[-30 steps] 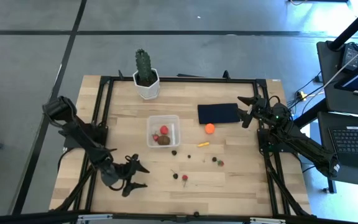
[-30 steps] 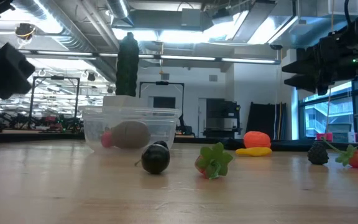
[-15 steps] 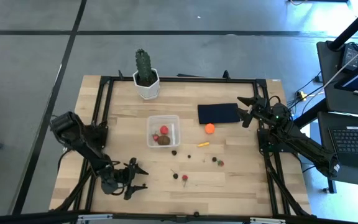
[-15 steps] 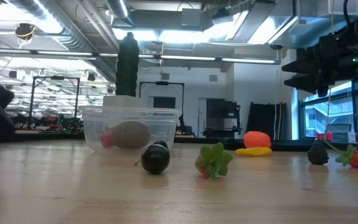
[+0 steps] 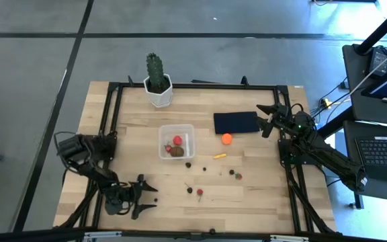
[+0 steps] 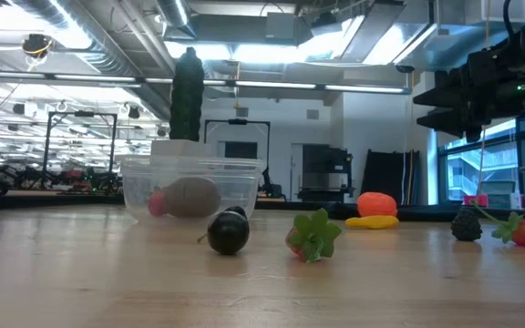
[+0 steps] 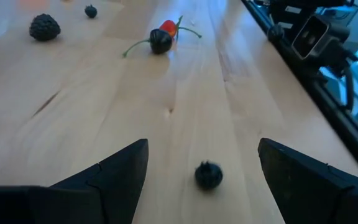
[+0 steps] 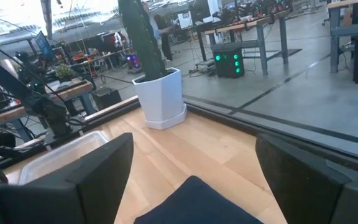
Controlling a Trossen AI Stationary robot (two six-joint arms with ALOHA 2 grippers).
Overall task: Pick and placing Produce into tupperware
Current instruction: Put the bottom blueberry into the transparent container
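The clear tupperware (image 5: 177, 142) stands mid-table with a red piece and a brown lump inside. Loose produce lies on the wood to its right and in front of it. There is an orange ball (image 5: 227, 139), a yellow sliver (image 5: 219, 156), dark berries (image 5: 189, 164), and a cherry beside a red piece (image 7: 161, 41). My left gripper (image 5: 148, 196) is open and low over the near left part of the table. One small dark berry (image 7: 208, 175) lies on the wood between its fingertips, untouched. My right gripper (image 5: 266, 121) waits open at the right end of the navy rectangle.
A cactus in a white pot (image 5: 158, 86) stands at the far edge. A flat navy rectangle (image 5: 235, 122) lies right of the tupperware. More berries and a strawberry (image 5: 237, 176) lie toward the near right. The black frame rail (image 7: 303, 81) runs along the near edge.
My left arm has folded down, and its gripper has sunk toward the table and drifted slightly toward the near edge. The gripper has stayed open. In the low view the arm has dropped almost out of sight at the left.
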